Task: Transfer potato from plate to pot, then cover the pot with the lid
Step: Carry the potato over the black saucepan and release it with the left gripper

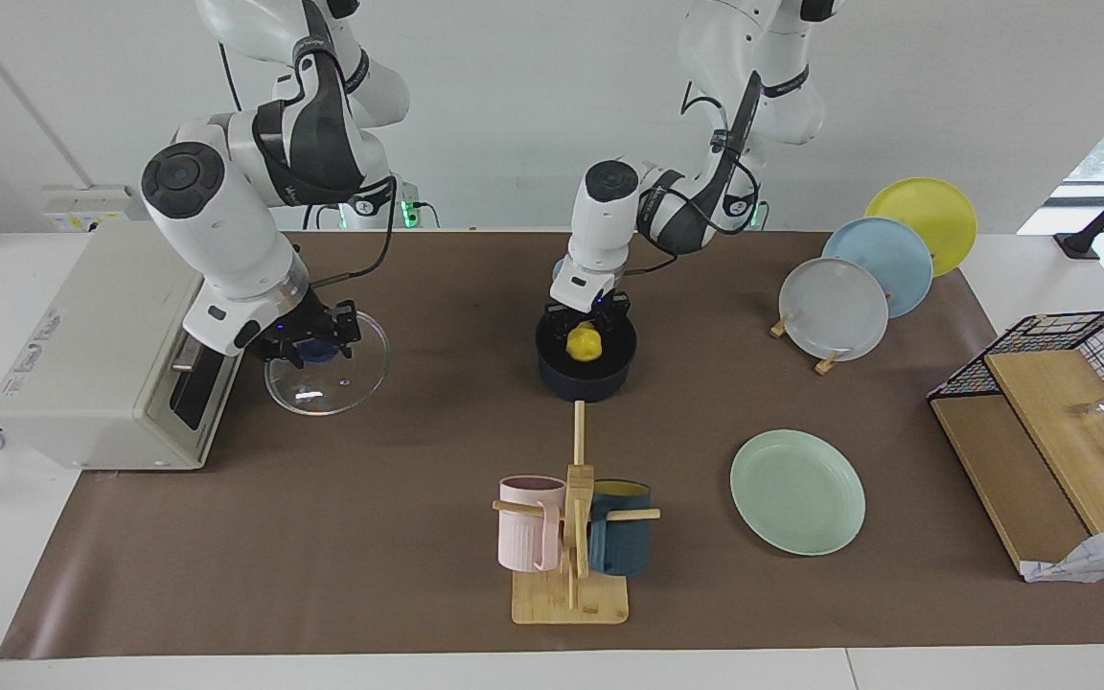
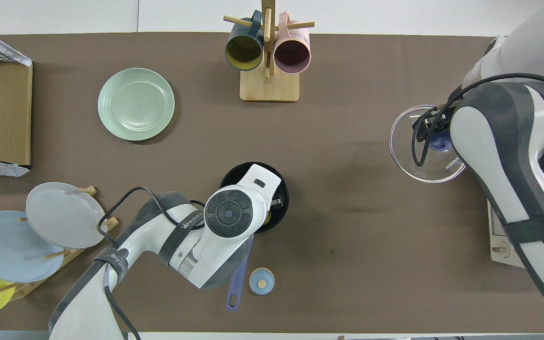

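So the potato [image 1: 584, 342] is sitting in the pot [image 1: 586, 364], with the left gripper [image 1: 587, 316] right above it, fingers a little spread around the potato; can't tell if they touch it. The green plate [image 1: 797, 491] sits farther from the robots than the pot, toward the left arm's end. The lid [image 1: 327, 364] is held up in the air toward the right arm's end from the pot, and the right gripper [image 1: 314, 347] is pinching its blue knob.
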Controlling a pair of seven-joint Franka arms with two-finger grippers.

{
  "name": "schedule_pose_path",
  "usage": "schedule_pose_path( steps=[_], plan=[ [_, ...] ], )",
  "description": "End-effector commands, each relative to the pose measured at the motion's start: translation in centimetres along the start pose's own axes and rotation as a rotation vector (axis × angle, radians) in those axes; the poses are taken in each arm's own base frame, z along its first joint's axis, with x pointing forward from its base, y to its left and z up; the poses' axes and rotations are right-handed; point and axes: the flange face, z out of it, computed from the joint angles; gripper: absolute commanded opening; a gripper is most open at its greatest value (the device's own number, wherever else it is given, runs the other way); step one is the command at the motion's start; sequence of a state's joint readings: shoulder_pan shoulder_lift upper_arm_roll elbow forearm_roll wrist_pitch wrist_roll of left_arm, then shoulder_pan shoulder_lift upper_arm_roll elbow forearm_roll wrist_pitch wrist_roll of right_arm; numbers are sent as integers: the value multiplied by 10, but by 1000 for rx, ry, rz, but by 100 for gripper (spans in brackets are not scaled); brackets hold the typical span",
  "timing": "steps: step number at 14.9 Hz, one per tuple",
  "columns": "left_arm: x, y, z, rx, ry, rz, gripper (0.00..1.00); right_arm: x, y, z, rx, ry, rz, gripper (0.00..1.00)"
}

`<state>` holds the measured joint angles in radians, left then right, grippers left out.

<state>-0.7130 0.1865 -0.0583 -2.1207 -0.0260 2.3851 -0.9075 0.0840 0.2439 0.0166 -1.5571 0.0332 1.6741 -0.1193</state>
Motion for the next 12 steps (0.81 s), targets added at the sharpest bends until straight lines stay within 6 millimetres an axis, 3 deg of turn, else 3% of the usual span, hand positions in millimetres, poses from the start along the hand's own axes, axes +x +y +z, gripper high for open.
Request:
schedule_pose_path(
  steps=[1,4,7,8,12],
  plan=[
    [-1,-5,1,-12,10,8,100,0,0,-5,10,18,21,0],
    [2,-7,1,-9,7,16,100,1,-1,-5,10,18,20,0],
    [6,-8,-13,-4,4,20,100,1,-3,-6,13,19,20,0],
    [15,-11,-25,1,3,13,100,1,-3,-6,13,19,20,0],
    [51,-21,-113,43,-40,20,100,1,-9,-7,17,19,12,0]
  ],
)
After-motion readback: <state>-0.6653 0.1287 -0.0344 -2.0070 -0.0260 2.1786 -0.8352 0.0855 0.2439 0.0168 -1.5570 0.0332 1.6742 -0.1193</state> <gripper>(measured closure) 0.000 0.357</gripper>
